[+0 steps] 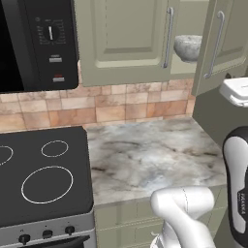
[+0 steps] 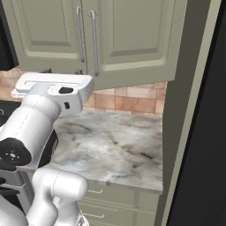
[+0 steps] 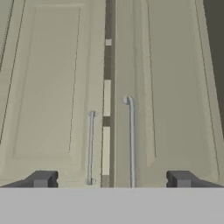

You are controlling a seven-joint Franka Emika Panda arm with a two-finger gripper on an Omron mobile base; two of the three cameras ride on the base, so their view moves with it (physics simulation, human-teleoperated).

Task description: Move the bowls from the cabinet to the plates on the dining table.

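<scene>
My gripper (image 3: 111,179) faces the sage-green wall cabinet (image 3: 52,87) head-on. In the hand view its two dark fingertips (image 3: 41,178) stand wide apart with nothing between them. The two vertical silver bar handles (image 3: 131,140) of the cabinet doors lie in the gap between the fingertips, either side of the seam where the doors meet. The right-hand door (image 3: 170,87) sits slightly ajar, showing a thin pale strip along the seam.

From the left base view, that door (image 1: 220,43) is swung partly open, and through the opening I see the mottled grey bowl (image 1: 188,47) sitting upright on the cabinet shelf. The neighbouring door (image 1: 126,34) is closed. My white hand (image 1: 235,91) hangs just below and to the right of the open door, well apart from the bowl.

Below the cabinet runs a tan tiled backsplash (image 1: 111,104) and a grey-veined marble bench (image 1: 150,155). A black stove (image 1: 41,174) with ringed burners adjoins the bench on the left, with a black microwave (image 1: 38,43) above it. From the right base view, my arm (image 2: 35,123) rises in front of the bench.
</scene>
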